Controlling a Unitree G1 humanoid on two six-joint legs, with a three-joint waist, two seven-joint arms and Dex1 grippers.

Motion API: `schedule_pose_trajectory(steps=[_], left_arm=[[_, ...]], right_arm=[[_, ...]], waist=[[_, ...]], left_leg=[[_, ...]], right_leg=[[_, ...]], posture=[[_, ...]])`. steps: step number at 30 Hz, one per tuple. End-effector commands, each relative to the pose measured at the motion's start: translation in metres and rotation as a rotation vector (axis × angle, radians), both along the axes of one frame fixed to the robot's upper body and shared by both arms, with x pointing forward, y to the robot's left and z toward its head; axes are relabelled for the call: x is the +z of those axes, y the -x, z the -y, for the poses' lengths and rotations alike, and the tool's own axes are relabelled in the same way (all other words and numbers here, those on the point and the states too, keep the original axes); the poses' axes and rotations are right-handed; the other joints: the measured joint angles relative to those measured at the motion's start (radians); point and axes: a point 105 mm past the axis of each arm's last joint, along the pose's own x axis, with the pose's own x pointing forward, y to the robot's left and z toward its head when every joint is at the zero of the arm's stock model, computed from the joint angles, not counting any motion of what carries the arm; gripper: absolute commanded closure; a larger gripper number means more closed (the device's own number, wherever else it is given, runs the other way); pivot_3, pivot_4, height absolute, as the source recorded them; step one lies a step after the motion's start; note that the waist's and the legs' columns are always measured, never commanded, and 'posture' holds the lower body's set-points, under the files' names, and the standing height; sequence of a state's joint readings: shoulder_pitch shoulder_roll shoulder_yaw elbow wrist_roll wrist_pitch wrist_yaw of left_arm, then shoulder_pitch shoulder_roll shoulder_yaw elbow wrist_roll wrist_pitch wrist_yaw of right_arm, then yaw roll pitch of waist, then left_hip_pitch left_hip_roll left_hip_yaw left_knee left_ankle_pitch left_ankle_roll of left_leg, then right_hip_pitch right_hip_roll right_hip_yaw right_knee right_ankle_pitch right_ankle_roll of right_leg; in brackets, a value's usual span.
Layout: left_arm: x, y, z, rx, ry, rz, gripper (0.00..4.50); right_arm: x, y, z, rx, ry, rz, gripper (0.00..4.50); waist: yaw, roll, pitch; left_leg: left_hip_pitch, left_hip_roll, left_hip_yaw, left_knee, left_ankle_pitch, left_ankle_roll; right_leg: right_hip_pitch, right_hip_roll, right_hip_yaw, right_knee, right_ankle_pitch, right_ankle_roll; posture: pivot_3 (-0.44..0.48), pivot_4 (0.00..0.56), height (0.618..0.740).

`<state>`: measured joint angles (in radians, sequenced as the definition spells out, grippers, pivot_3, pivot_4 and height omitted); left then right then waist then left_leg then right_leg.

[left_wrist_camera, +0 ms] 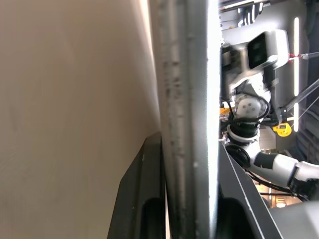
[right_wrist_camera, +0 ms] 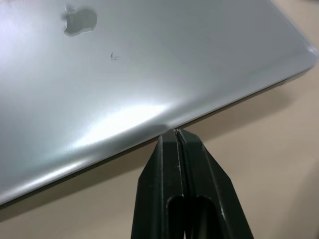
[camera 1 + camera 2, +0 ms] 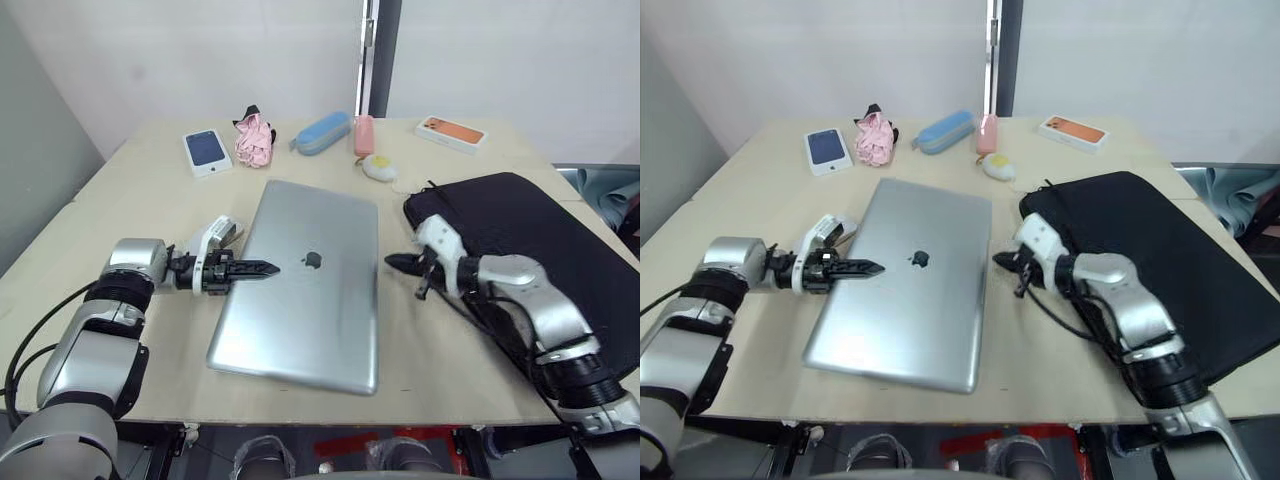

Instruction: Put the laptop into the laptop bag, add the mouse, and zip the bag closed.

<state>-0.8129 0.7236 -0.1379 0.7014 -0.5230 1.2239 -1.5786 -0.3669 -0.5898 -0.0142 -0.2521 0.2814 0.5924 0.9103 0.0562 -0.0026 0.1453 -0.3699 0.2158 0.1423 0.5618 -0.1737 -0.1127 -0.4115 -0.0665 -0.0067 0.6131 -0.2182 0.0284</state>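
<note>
1. The laptop [image 3: 305, 285] is closed and lid-up near the table's front edge, between my two grippers, its left edge held up off the table by the left one.
2. My left gripper [image 3: 262, 268] reaches in over the laptop's left edge; the left wrist view shows one finger on either side of that edge, so the fingers are clamped on the laptop.
3. My right gripper [image 2: 176, 133] has its two fingers pressed together with nothing between them; the tips point at the laptop's right edge and sit just beside it, a little above the table.
4. The bag [image 3: 530, 240] lies flat on the table's right side, close to the laptop's right edge; my right forearm crosses over its near corner.
5. The mouse [image 3: 407, 184] sits just beyond the bag's far-left corner.
6. Along the far edge, from left to right:
   - a phone [image 3: 207, 151];
   - a pink bundle [image 3: 255, 140];
   - a blue pouch [image 3: 322, 132];
   - a pink case [image 3: 363, 134];
   - a white-and-yellow blob [image 3: 377, 166];
   - an orange box [image 3: 451, 132].
</note>
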Motion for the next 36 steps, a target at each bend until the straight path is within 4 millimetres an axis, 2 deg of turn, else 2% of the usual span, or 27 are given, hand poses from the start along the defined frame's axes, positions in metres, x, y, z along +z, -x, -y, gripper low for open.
schedule_pose_trajectory(steps=[1,3,6,10,13,15,18,22,32,36], left_arm=[[0.036,0.008,-0.008,-0.005,0.089,0.097,4.11],[0.046,0.014,-0.01,0.009,0.125,0.098,4.11],[0.059,0.026,-0.013,0.033,0.183,0.086,4.11],[0.062,0.04,-0.015,0.043,0.206,0.068,4.11],[0.06,0.047,-0.018,0.057,0.213,0.055,4.11],[0.06,0.047,-0.02,0.075,0.224,0.053,4.11],[0.061,0.046,-0.02,0.087,0.246,0.051,4.11],[0.054,0.044,-0.014,0.1,0.233,0.05,4.11],[0.047,0.043,-0.013,0.124,0.205,0.033,4.2],[0.045,0.045,-0.006,0.097,0.199,0.035,4.2]], right_arm=[[0.042,0.012,0.025,-0.077,-0.105,0.066,3.96],[0.052,0.02,0.046,-0.15,-0.111,0.073,3.33],[0.063,0.043,0.072,-0.23,-0.102,0.066,2.31],[0.07,0.07,0.086,-0.271,-0.056,0.057,0.95],[0.071,0.087,0.087,-0.271,-0.022,0.043,0.04],[0.068,0.096,0.085,-0.262,0.001,0.022,0.04],[0.062,0.098,0.086,-0.278,0.028,-0.005,0.04],[0.046,0.09,0.086,-0.3,0.05,-0.043,0.04],[0.04,0.084,0.083,-0.276,0.066,-0.053,0.0],[0.023,0.072,0.087,-0.33,0.142,-0.066,0.0]], waist=[[0.006,0.0,0.0],[0.013,0.0,0.0],[0.028,0.0,0.001],[0.042,-0.001,0.002],[0.043,-0.001,0.002],[0.043,-0.001,0.002],[0.04,-0.001,0.002],[0.04,-0.001,0.002],[0.041,-0.001,0.002],[0.041,-0.001,0.002]], left_leg=[[0.0,0.0,0.0,-0.001,0.0,-0.001],[0.0,0.0,0.0,-0.001,0.0,-0.001],[0.0,0.0,0.0,-0.001,0.0,-0.001],[0.0,0.0,0.0,0.0,-0.001,-0.001],[0.0,0.0,0.001,0.001,-0.002,0.001],[0.001,0.0,0.001,0.002,-0.003,0.004],[0.001,0.001,0.001,0.004,-0.003,0.004],[0.001,0.0,0.001,0.006,-0.003,0.004],[0.0,0.0,0.0,0.007,-0.003,0.005],[0.0,0.0,0.0,0.009,-0.003,0.005]], right_leg=[[0.0,0.0,0.0,-0.001,0.0,0.0],[0.0,0.0,0.0,-0.001,0.0,-0.001],[0.0,0.0,0.0,-0.002,-0.003,-0.005],[0.0,0.0,0.0,-0.002,-0.003,-0.005],[0.001,0.0,0.001,-0.001,-0.003,-0.005],[0.001,0.0,0.002,0.001,-0.003,-0.005],[0.001,0.0,0.002,0.002,-0.003,-0.004],[0.001,-0.001,0.002,0.003,-0.003,-0.004],[0.0,0.0,0.001,0.003,-0.003,-0.004],[0.001,0.0,0.002,0.005,-0.003,-0.004]], posture=[[0.0,0.15,0.74],[0.0,0.15,0.74],[0.0,0.15,0.74],[0.0,0.15,0.74],[0.0,0.15,0.74],[0.0,0.15,0.74],[0.0,0.15,0.74],[0.0,0.15,0.74],[0.0,0.15,0.74],[0.0,0.15,0.74]])
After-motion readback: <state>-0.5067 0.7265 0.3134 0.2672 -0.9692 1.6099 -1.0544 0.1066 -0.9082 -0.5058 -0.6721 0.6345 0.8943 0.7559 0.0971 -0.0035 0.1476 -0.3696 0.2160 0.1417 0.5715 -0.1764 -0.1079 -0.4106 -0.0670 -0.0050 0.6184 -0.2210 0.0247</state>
